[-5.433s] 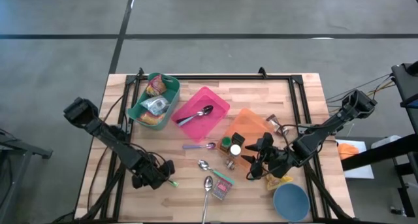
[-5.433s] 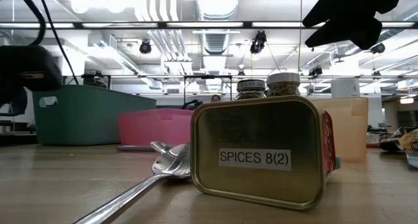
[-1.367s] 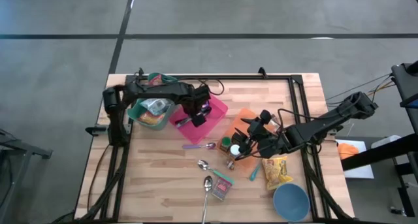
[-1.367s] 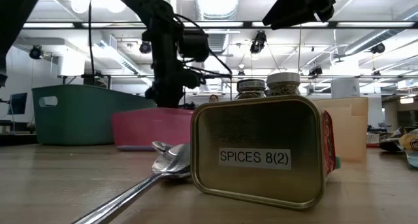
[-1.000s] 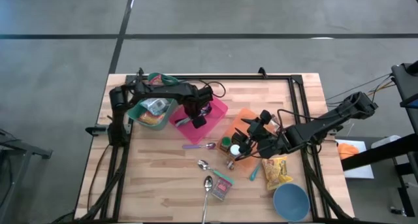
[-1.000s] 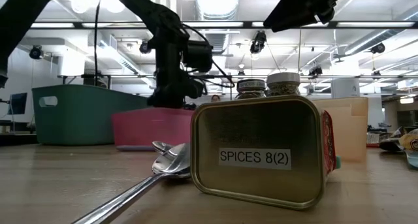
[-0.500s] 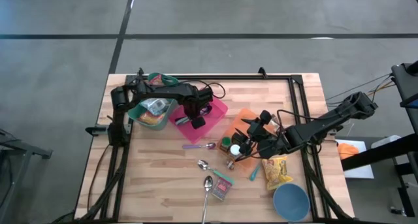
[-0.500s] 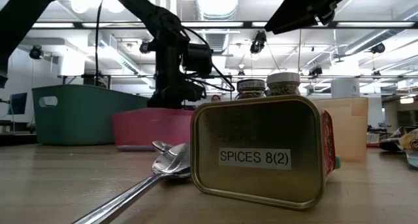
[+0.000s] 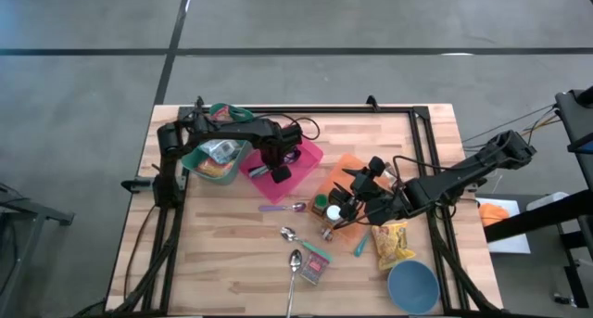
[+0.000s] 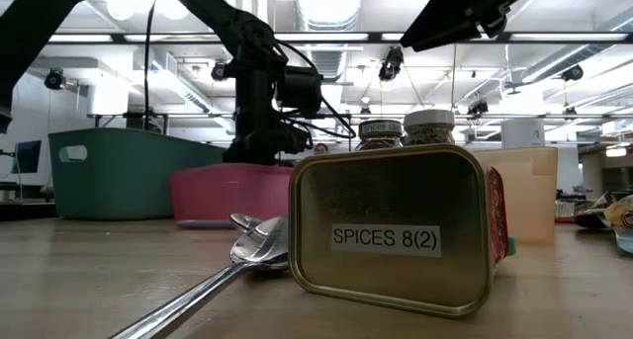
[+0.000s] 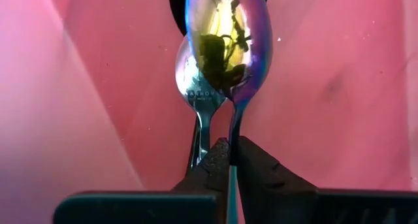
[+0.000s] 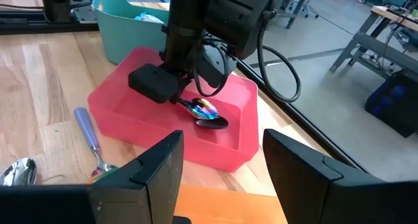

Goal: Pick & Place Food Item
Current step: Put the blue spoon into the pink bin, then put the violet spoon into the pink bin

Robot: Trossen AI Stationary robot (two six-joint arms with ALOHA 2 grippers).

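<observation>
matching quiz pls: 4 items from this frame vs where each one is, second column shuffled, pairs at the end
Items
1. iridescent spoon
2. snack bag
3. blue bowl
4. spice tin

Places
A. on bare wood between the orange bin and the bowl
B. near the table's front edge, right of centre
C. inside the pink bin, handle pinched by the left gripper
D. lying on its side beside two loose spoons

Pairs: 1-C, 2-A, 3-B, 4-D

Bright overhead ceiling lights (image 10: 321, 3); soft shadows; left wrist close-up sharp.
</observation>
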